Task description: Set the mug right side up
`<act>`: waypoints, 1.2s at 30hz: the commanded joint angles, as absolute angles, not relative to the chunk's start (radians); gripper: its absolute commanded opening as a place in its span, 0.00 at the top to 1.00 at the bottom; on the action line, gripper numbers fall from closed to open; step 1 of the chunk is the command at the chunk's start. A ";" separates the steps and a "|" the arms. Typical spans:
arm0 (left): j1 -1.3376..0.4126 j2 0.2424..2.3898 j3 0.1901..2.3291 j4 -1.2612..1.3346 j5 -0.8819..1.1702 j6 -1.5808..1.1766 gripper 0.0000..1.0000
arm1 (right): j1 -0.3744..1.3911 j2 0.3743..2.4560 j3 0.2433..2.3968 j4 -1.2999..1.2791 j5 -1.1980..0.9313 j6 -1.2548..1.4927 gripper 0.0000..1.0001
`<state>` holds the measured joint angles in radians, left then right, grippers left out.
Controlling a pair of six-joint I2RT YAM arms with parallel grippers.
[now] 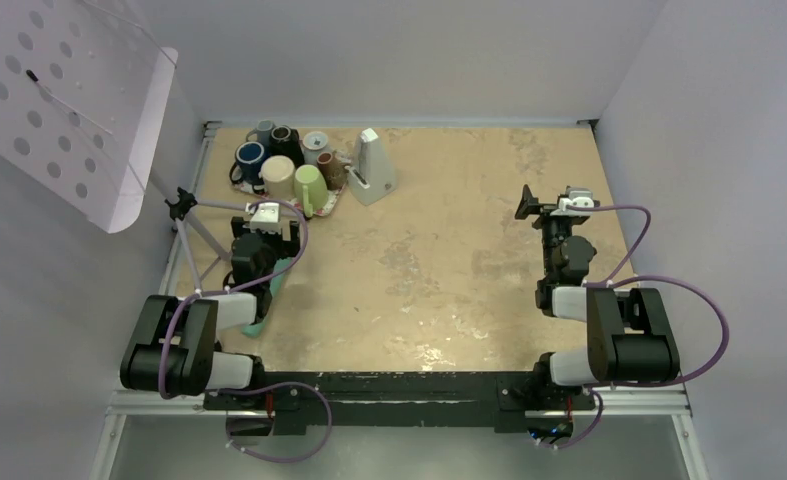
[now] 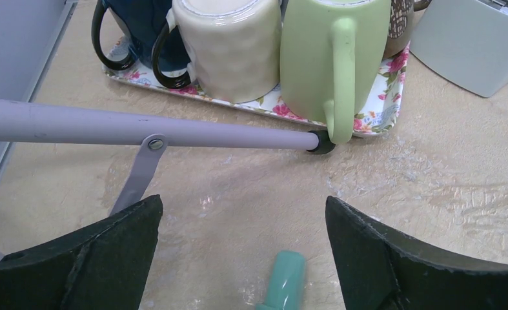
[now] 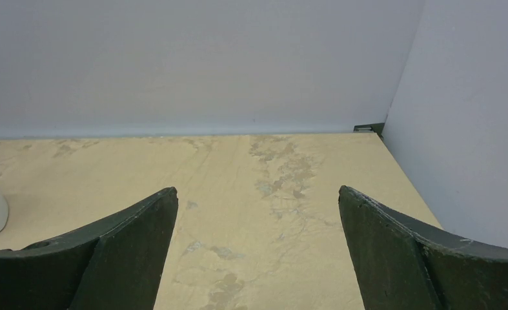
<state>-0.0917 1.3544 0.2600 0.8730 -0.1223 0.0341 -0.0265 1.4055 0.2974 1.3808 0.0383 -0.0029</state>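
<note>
– At nine o'clock on the table point(image 1: 449, 260), tucked beneath the left arm point(image 1: 254, 255), there's a long mint object point(image 1: 277, 285)! Only slivers of it show from above.

– Can you tell how it lies?

– I can't, the arm covers most of it. The wrist view gives a mint nub point(image 2: 284, 279) right at six o'clock, poking up from the bottom edge.

– And the left gripper point(image 2: 244, 258)?

– Spread wide, gripping nothing. Its two dark fingers point(image 2: 90, 258) sit at seven and five o'clock in that view, and the mint piece lies in the gap between them, nearer the right-hand finger, touching neither.

– What's ahead of it?

– At twelve o'clock, a flowered tray point(image 2: 383, 110) packed with mugs. A green mug point(image 2: 332, 58) stands with its handle pointing straight at the camera, a cream mug point(image 2: 232, 51) pressed just beside it at its nine o'clock. A grey tripod leg point(image 2: 141, 129) cuts across in front, its black foot ending right at the green handle, by the tray's rim.

– So the mint object is apart from that crowd?

– Well apart, alone on bare tabletop.

– Over to the other side!

– At three o'clock on the table, the right gripper point(image 3: 257, 252) is also parted wide, with nothing between its fingers, facing bare tabletop and the far wall.
</note>
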 commanded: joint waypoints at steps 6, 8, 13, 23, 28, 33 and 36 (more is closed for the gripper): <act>-0.081 1.346 0.302 0.929 -0.143 0.023 0.00 | -0.028 1.394 0.316 1.413 0.048 -0.017 0.01; -0.082 1.332 0.279 0.982 -0.140 0.030 0.00 | -0.028 1.393 0.314 1.415 0.047 -0.015 0.01; -0.091 1.041 0.379 0.585 0.066 0.129 0.00 | -0.028 1.311 0.342 1.306 0.065 -0.008 0.01; -0.338 1.108 1.056 -0.585 0.076 0.168 0.21 | -0.026 1.138 0.495 0.912 -0.086 0.099 0.09; -0.359 1.357 1.249 -0.621 -0.098 0.094 0.28 | -0.009 1.081 0.517 0.887 -0.072 0.162 0.15; -0.314 1.591 1.429 -0.673 -0.169 0.027 0.29 | 0.069 1.021 0.515 0.853 -0.007 0.187 0.17; -0.285 1.666 1.447 -0.580 -0.214 0.032 0.30 | 0.115 0.985 0.507 0.819 0.034 0.186 0.17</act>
<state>-0.3267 1.6176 1.3705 -0.6147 -0.1040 0.0765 0.0681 1.0359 0.4736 0.8570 -0.0231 0.1574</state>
